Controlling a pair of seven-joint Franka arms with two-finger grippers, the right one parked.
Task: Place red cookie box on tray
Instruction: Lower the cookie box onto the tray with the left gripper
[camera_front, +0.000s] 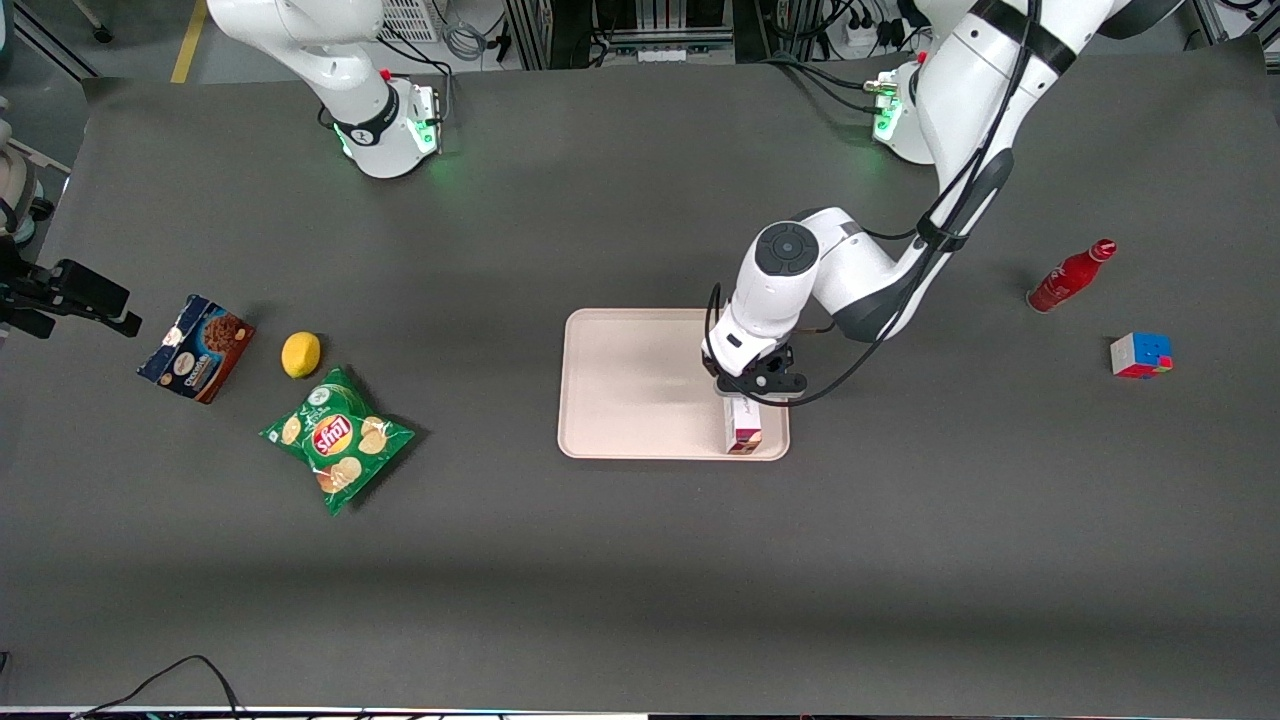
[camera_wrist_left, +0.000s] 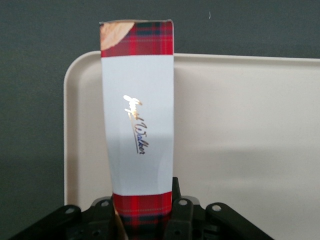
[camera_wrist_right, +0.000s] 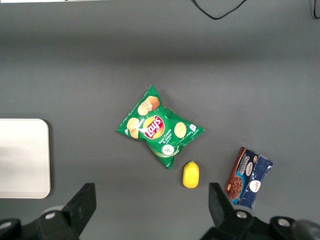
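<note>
The red cookie box (camera_front: 743, 428) is a long slim red plaid carton with a white label patch. It stands over the corner of the pale pink-beige tray (camera_front: 630, 385) that is nearest the front camera at the working arm's end. My left gripper (camera_front: 748, 392) is directly above it, shut on the box's upper end. In the left wrist view the box (camera_wrist_left: 138, 125) runs away from the fingers (camera_wrist_left: 181, 212), which press its two sides, with the tray (camera_wrist_left: 240, 140) beneath. I cannot tell whether the box's lower end touches the tray.
A green chips bag (camera_front: 338, 438), a yellow lemon (camera_front: 300, 354) and a blue-and-brown cookie box (camera_front: 196, 347) lie toward the parked arm's end. A red bottle (camera_front: 1071, 276) and a colour cube (camera_front: 1140, 355) lie toward the working arm's end.
</note>
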